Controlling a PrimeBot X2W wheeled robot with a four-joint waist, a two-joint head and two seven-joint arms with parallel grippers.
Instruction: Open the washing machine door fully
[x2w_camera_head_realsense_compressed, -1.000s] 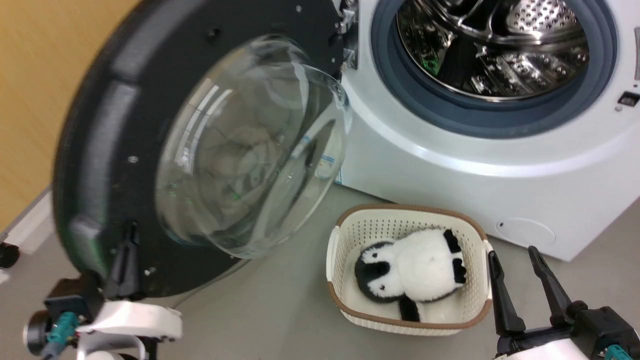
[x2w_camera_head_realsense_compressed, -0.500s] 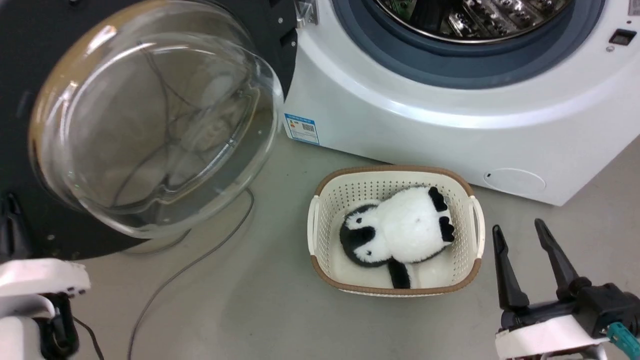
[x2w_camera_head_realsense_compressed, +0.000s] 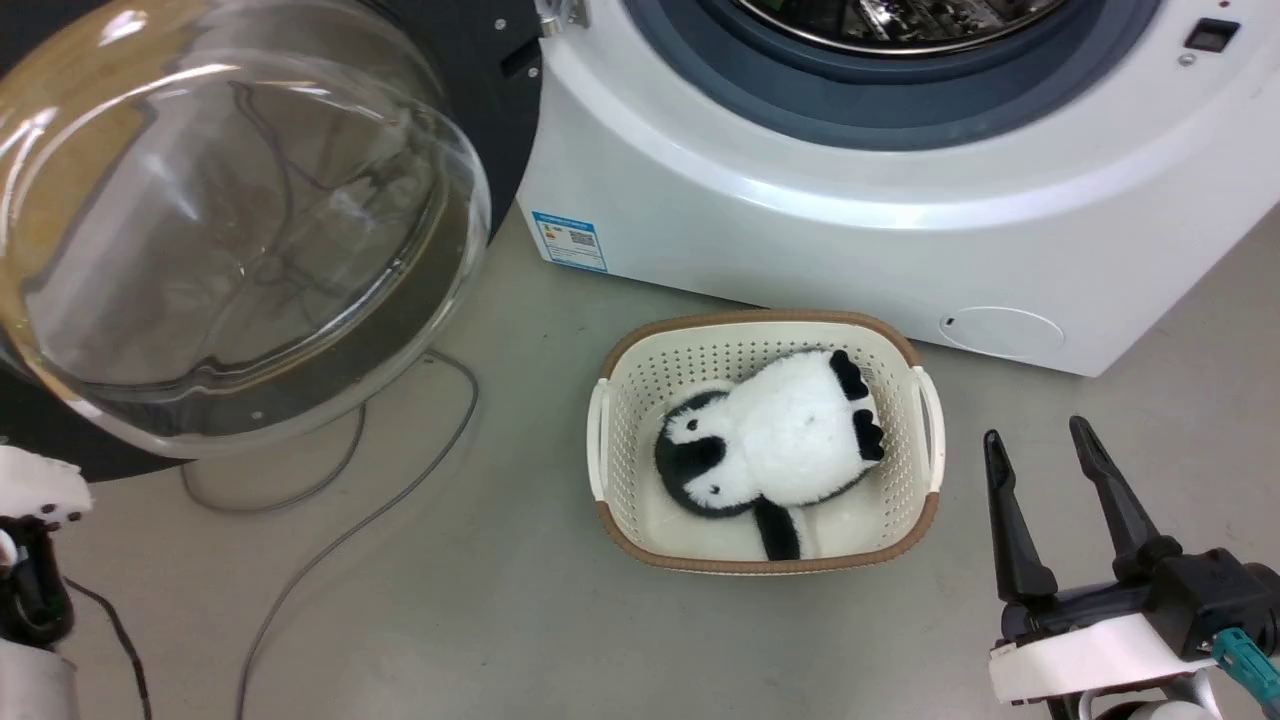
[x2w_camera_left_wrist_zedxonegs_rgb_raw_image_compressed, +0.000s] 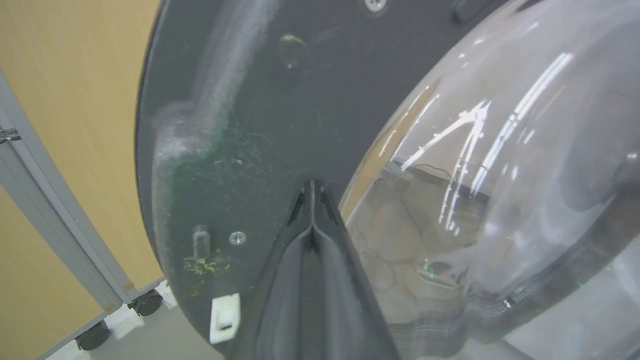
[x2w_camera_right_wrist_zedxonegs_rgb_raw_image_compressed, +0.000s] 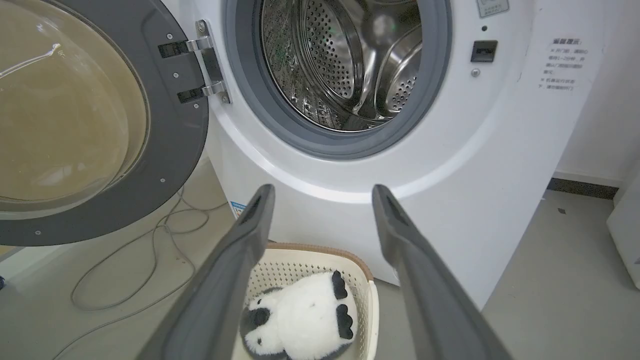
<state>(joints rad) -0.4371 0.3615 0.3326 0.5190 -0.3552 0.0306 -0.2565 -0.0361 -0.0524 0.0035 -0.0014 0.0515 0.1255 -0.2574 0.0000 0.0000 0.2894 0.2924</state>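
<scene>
Two claws: left claw (x2w_camera_left_wrist_zedxonegs_rgb_raw_image_compressed: 312, 186) tips together by the washing machine door (x2w_camera_left_wrist_zedxonegs_rgb_raw_image_compressed: 240, 125), right claw (x2w_camera_head_realsense_compressed: 1035, 430) apart, idle. Door looks nearly fully open.

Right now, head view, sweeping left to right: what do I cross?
washing machine door → basket with the plush penguin inside → right hand, open. The washing machine spans most of the top, so it has no place in the order.
</scene>
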